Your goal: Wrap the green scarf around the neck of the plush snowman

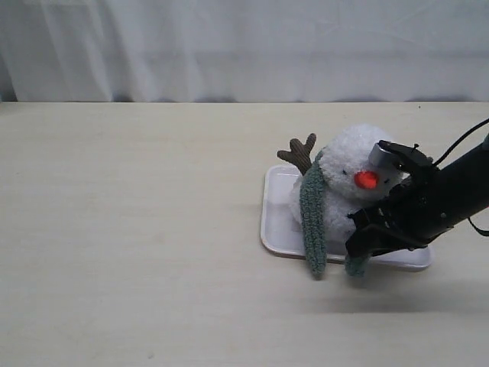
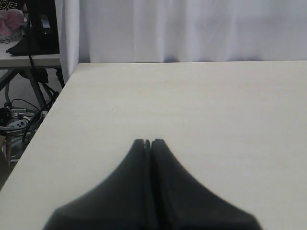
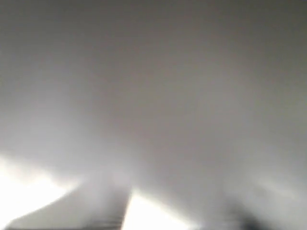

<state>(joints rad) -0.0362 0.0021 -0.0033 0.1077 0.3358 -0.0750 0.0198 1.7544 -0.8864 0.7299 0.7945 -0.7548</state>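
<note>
The plush snowman (image 1: 344, 164) leans back on a white tray (image 1: 275, 222). The green scarf (image 1: 313, 222) hangs from beside the snowman's head down its front, and a second end pokes out below its body. Whether the scarf runs fully round the neck cannot be told.

The right claw (image 1: 370, 237) sits against the snowman's belly, above that lower end. Its jaws stand partly open, though its own camera gives only a pale blur. The left claw (image 2: 147, 143) is pinched together on nothing, well away from the snowman.

The likely trouble is snagging. If fuzz or scarf catches as the right claw pulls back, the light snowman could tip, or the loose drape could slide off.

The snowman's tray rests on a pale, matte table (image 1: 137, 229), with a white curtain (image 1: 229, 46) behind the snowman.
</note>
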